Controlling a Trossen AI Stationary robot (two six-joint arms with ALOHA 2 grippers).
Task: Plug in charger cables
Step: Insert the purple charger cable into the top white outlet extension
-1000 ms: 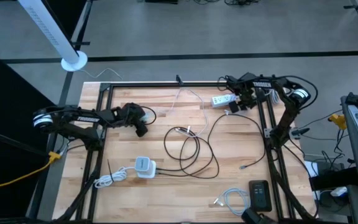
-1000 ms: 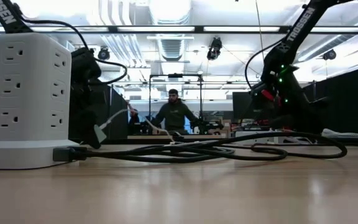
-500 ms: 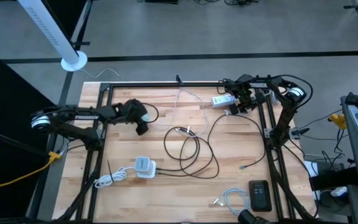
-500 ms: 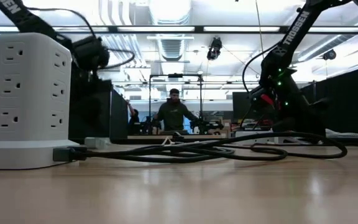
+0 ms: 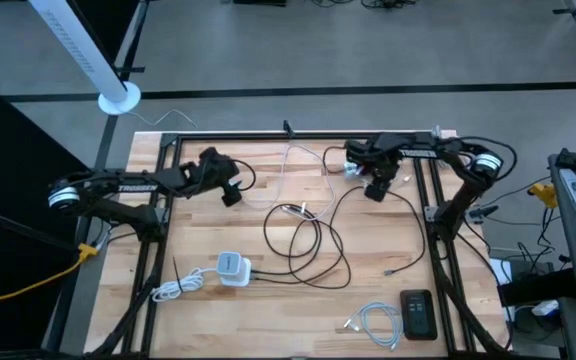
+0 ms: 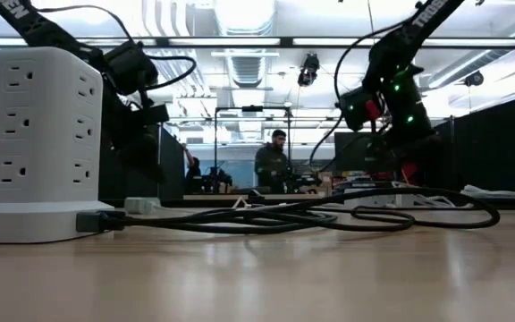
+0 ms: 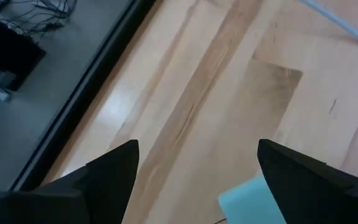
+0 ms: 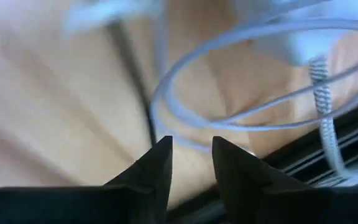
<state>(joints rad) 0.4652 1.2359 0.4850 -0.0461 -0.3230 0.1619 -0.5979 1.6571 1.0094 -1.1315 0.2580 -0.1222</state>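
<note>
Wooden slats make up the table (image 5: 268,300), with a long black cable (image 5: 320,240) looped across its middle. Toward the far edge from that loop, the right gripper (image 5: 376,190) hangs above the boards just beside the power strip (image 5: 352,160); its wrist view shows its fingers (image 8: 151,174) nearly together with a narrow gap, nothing between them, and a pale grey cable (image 8: 247,81) curling ahead. Off to the loop's left, the left gripper (image 5: 230,194) hovers over bare wood, fingers (image 7: 114,171) spread wide and empty. Nearer than the loop sit a white power-strip tower (image 5: 232,268) and a coiled white cable (image 5: 373,320). Beyond the table, a person (image 6: 274,161) stands.
</note>
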